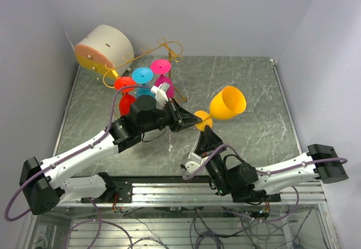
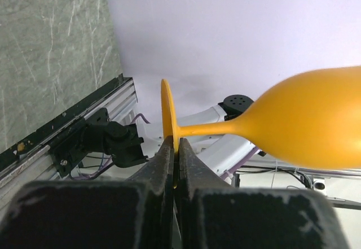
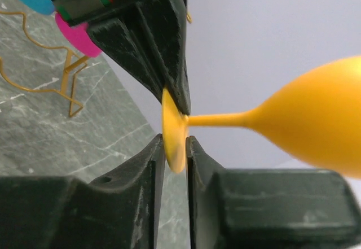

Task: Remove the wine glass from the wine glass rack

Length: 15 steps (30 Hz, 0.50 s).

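Note:
A yellow-orange wine glass lies sideways in the air over the table's middle, its bowl to the right. My left gripper comes in from the left and is shut on the glass's foot; the pads pinch the disc's lower rim at the left gripper. From below, my right gripper has its jaws slightly parted, with the foot's rim loosely between them at the right gripper. The gold wire wine glass rack stands at the back left.
Red, blue and pink glasses hang on the rack. A cream drum with an orange face sits in the back left corner. Grey walls close in the marble table on three sides.

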Available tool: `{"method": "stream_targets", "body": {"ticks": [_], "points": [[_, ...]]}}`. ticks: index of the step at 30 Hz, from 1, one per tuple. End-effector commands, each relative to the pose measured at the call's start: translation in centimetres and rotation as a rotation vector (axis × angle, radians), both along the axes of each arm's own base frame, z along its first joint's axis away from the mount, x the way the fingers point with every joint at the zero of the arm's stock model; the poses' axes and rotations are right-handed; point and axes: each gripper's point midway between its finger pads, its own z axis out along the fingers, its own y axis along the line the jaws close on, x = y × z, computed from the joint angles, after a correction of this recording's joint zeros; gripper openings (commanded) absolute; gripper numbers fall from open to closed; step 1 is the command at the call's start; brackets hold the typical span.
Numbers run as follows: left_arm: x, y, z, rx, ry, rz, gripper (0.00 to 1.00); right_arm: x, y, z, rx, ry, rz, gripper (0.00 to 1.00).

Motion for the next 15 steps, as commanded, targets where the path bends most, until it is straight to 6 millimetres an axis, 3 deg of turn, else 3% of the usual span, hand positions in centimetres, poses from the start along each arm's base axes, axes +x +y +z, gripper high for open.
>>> {"method": "stream_targets", "body": {"ticks": [1, 5, 10, 15], "points": [[0.1, 0.7, 1.3, -0.033, -0.088, 0.033, 0.07, -4.8, -0.7, 0.7, 0.142, 0.128, 0.119, 0.28], [0.7, 1.3, 1.5, -0.039, -0.100, 0.081, 0.07, -5.1, -2.1, -0.7, 0.140, 0.220, 0.062, 0.39], [1.6, 2.1, 1.6, -0.051, -0.112, 0.154, 0.07, -6.5, -2.8, -3.3, 0.124, 0.306, -0.005, 0.41], [2.8, 3.4, 1.6, -0.023, -0.134, 0.252, 0.07, -8.7, -3.6, -3.2, 0.255, 0.278, 0.032, 0.41]]}}
